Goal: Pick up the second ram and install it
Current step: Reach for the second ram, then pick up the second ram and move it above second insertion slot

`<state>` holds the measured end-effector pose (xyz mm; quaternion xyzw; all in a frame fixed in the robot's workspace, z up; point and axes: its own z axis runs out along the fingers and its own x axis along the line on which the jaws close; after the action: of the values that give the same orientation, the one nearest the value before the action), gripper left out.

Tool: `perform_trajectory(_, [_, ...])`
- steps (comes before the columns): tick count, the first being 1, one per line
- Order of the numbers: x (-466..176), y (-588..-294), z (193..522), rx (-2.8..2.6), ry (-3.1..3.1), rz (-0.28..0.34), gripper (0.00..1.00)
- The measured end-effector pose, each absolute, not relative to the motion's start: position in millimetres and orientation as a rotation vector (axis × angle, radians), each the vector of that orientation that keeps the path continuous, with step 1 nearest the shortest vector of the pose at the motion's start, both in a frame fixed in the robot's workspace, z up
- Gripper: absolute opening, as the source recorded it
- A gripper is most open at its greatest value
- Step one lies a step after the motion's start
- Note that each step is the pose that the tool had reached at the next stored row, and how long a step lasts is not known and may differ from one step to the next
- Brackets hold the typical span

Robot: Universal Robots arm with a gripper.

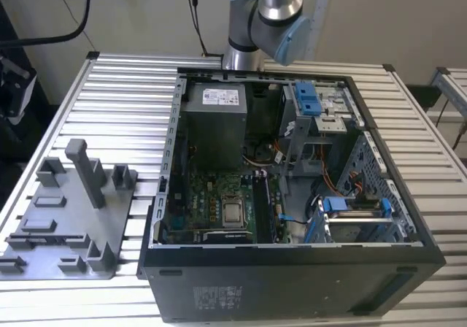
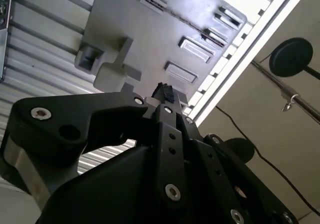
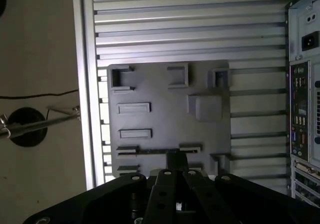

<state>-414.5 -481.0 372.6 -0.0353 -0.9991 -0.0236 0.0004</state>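
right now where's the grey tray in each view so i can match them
Exterior view: the grey tray lies on the slatted table at the exterior view's left, beside the open computer case.
Second wrist view: the grey tray lies beyond the gripper.
First wrist view: the grey tray lies between the table's edge and the computer case.
Shared landmark: the slatted table under it.

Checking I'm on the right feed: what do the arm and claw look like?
The arm has a silver metal tube and grey joints with pale blue caps. In both wrist views the claw is matt black, built of angular linked bars fastened with silver screws.
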Motion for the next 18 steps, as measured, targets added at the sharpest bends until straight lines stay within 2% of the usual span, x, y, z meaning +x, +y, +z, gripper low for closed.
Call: perform_trajectory(18, [-423.6,-486.8,365.7,-0.097,-3.138,-0.074,0.11])
